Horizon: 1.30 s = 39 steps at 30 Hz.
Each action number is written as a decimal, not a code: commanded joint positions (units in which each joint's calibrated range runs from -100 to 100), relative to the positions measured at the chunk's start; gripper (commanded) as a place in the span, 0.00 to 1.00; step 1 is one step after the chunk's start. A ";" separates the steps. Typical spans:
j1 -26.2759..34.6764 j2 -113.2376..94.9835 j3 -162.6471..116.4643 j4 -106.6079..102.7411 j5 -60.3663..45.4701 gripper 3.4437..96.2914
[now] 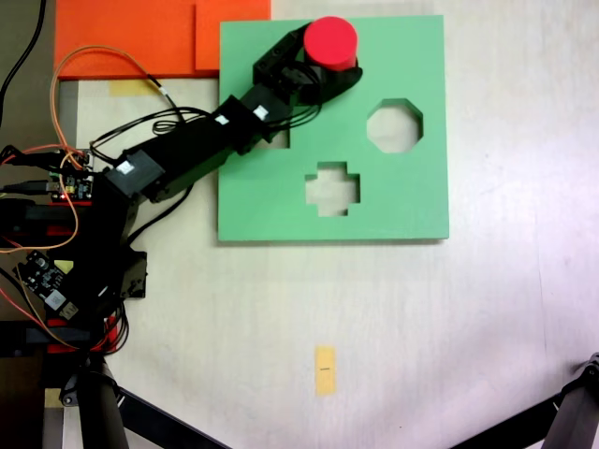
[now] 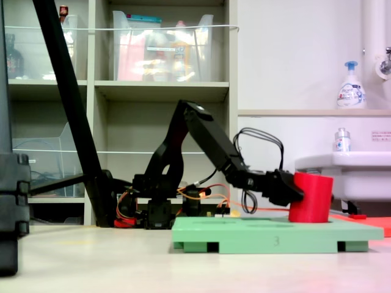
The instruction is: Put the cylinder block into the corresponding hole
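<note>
Now my gripper (image 1: pixel 323 75) is closed around the red cylinder block (image 1: pixel 332 43), which stands at the far edge of the green foam board (image 1: pixel 412 201). To its right is the octagonal cut-out (image 1: pixel 394 125); I see no round hole.

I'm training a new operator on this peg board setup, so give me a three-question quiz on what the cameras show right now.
1. True or false: the red cylinder lies on the bare table.
2. Which cut-out is nearest the first exterior view's right edge: A cross, B octagon, C circle?
3. Fill in: the pincer is shut on the ____.

Key
1. False; it is at the green board, upright in the second exterior view.
2. B.
3. Red cylinder.
</note>
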<state>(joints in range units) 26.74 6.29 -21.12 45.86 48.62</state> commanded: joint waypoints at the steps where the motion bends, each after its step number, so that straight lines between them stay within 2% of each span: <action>1: 0.73 3.20 7.16 6.76 -0.29 0.23; 7: 0.88 7.25 9.35 6.66 -0.29 0.23; 9: 0.88 8.09 9.25 6.76 -0.29 0.26; 11: 0.88 8.23 9.15 6.66 -0.24 0.35; 13: 0.88 8.37 9.15 6.47 -0.29 0.53; 16: 1.07 7.39 6.46 5.99 -0.29 0.67; 21: 0.73 -3.08 -2.81 3.39 -0.29 0.70; 24: 0.78 -8.95 -5.50 2.52 -0.34 0.97; 25: 0.78 -11.88 -6.30 1.85 -0.39 1.00; 30: -0.63 -39.67 -13.28 -6.82 -3.81 1.00; 35: -3.86 -67.88 -7.00 -31.37 -8.99 0.99; 36: -4.79 -72.35 -4.21 -37.34 -10.60 0.92; 37: -5.76 -76.96 -2.01 -42.73 -12.75 0.80; 39: -9.08 -86.60 1.58 -53.04 -17.83 0.49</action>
<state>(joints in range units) 20.15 -71.82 -23.76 1.13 36.21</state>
